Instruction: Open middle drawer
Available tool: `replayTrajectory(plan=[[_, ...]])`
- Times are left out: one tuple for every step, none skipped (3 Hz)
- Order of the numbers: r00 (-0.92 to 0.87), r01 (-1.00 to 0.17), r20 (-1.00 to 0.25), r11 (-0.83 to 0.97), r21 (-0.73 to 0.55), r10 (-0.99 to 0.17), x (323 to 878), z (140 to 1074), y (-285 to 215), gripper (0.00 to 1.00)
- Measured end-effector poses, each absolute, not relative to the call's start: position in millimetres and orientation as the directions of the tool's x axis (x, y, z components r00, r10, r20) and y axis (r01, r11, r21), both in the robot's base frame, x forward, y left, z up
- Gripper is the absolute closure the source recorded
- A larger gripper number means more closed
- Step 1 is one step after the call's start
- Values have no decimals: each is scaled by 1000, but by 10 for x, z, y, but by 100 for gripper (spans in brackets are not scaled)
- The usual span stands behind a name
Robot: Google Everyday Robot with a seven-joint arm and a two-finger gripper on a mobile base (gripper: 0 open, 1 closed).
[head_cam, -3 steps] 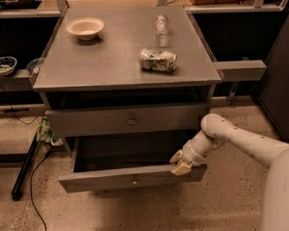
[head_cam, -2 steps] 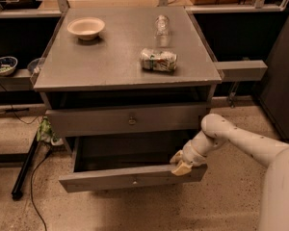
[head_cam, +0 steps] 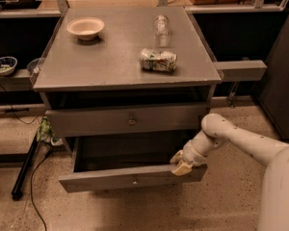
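Observation:
The grey wooden cabinet (head_cam: 125, 66) has its middle drawer (head_cam: 111, 178) pulled out, with the dark interior showing above the flat front and its small knob (head_cam: 134, 180). The upper drawer (head_cam: 101, 121) above it sits nearly flush. My gripper (head_cam: 181, 165) rests at the right end of the open drawer's front, on its top edge. The pale arm (head_cam: 241, 141) reaches in from the lower right. Anything below the open drawer is hidden.
On the cabinet top lie a beige bowl (head_cam: 85, 28), a clear bottle (head_cam: 161, 24) and a crushed can (head_cam: 158, 60). Dark shelving stands on both sides, with a small bowl (head_cam: 3, 65) at the left. A black pole (head_cam: 25, 170) and cables lie on the floor to the left.

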State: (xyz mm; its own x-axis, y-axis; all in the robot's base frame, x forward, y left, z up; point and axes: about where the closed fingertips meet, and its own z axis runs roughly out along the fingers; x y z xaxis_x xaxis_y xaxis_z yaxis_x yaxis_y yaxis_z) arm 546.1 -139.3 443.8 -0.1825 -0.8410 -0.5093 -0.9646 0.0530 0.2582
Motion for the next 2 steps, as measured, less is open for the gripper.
replayTrajectory(plan=[[-183,-965,-509,53,258,-841,5467,4439,-1390,100],[-183,-964,-511,51,261,-840,5474,4443,-1381,100]])
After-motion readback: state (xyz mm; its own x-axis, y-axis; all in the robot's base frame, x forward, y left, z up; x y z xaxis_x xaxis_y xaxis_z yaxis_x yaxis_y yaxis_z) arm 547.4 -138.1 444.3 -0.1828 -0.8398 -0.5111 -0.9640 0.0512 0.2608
